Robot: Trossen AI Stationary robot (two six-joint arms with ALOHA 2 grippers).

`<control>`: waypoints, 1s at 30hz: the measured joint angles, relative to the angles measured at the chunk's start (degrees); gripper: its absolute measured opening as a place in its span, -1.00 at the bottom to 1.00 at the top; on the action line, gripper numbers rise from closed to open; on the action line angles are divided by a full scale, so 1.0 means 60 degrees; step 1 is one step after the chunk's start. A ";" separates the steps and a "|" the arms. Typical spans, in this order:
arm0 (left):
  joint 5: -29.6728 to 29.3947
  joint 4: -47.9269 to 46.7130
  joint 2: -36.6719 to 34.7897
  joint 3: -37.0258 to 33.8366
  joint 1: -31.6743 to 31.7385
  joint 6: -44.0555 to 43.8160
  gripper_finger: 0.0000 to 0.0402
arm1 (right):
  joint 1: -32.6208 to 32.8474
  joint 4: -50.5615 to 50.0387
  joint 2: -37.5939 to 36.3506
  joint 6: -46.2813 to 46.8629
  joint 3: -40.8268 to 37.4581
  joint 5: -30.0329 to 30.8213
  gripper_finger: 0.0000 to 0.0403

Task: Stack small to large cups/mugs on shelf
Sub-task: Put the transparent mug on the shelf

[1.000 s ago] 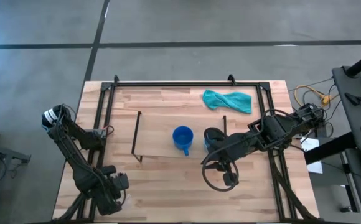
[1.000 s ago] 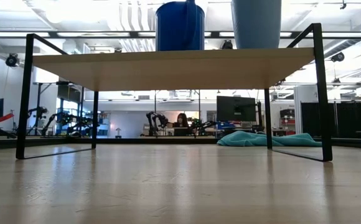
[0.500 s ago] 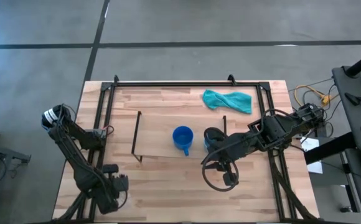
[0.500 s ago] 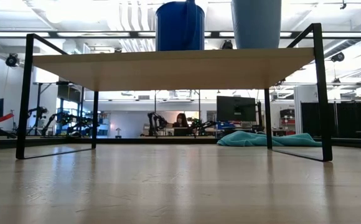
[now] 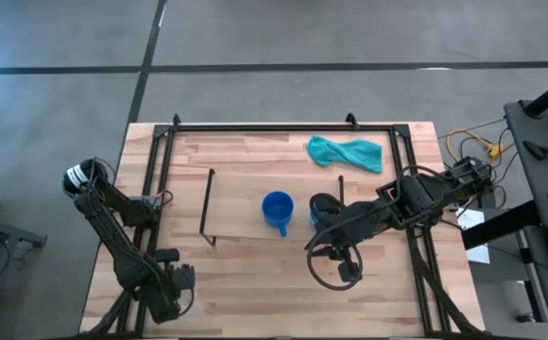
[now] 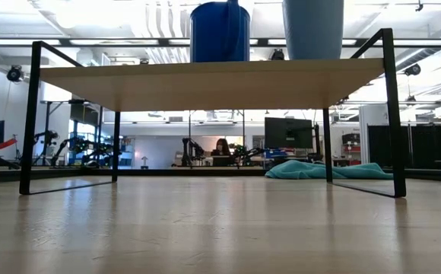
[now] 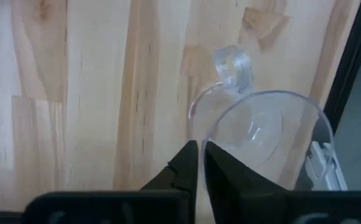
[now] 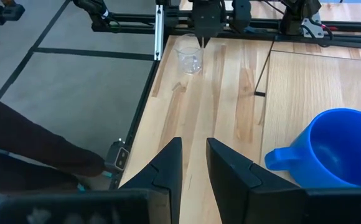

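Observation:
The clear glass mug (image 7: 261,137) stands upright near the table's near left corner, and my left gripper (image 7: 200,163) is shut on it from above. The right wrist view shows the glass mug (image 8: 190,57) far off. The dark blue mug (image 5: 277,210) and the light blue cup (image 6: 312,29) stand on the shelf (image 5: 241,212). In the high view my right arm covers most of the cup. My right gripper (image 8: 193,165) hangs open over the shelf's right end, beside the dark blue mug (image 8: 342,149). My left gripper pinches the glass mug's wall at the rim (image 7: 195,127), one finger inside the mug and one outside. The fingers come from above, pointing down, on the side away from the handle (image 7: 233,62). The mug is upright; its base seems to be on the table.
A teal cloth (image 5: 346,152) lies at the far right of the table. A black metal frame (image 5: 283,126) runs along the table's far edge and both sides. A loop of cable (image 5: 335,266) hangs below my right arm. Bare wood lies between the shelf and the near edge.

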 joint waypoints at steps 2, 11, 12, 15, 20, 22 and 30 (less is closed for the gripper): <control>0.0212 0.0023 -0.0022 0.0000 0.0000 0.0010 -0.98 | 0.0000 0.0000 0.0001 0.0000 0.0000 0.0000 -0.66; 0.0539 0.0380 -0.0308 0.0468 0.0294 0.2669 -1.00 | 0.0000 0.0019 -0.0002 -0.0031 0.0000 0.0000 -0.66; 0.0542 0.0336 -0.0316 0.0607 0.0398 0.3243 -1.00 | 0.0000 0.0022 0.0001 -0.0029 0.0000 0.0001 -0.66; 0.0538 0.0330 -0.0320 0.1118 0.0729 0.5619 -1.00 | 0.0000 0.0065 0.0001 -0.0033 0.0000 0.0000 -0.66; 0.0538 -0.0241 -0.0323 0.2317 0.1468 0.9003 -1.00 | 0.0000 0.0093 0.0001 -0.0030 0.0000 0.0000 -0.66; 0.0530 -0.0750 -0.0323 0.2934 0.1846 0.9509 -1.00 | 0.0000 0.0124 0.0001 -0.0025 0.0000 0.0000 -0.66; -0.0467 -0.3405 -0.0327 0.5589 0.3192 1.2331 -1.00 | 0.0000 0.0473 0.0001 -0.0025 0.0000 0.0004 -0.66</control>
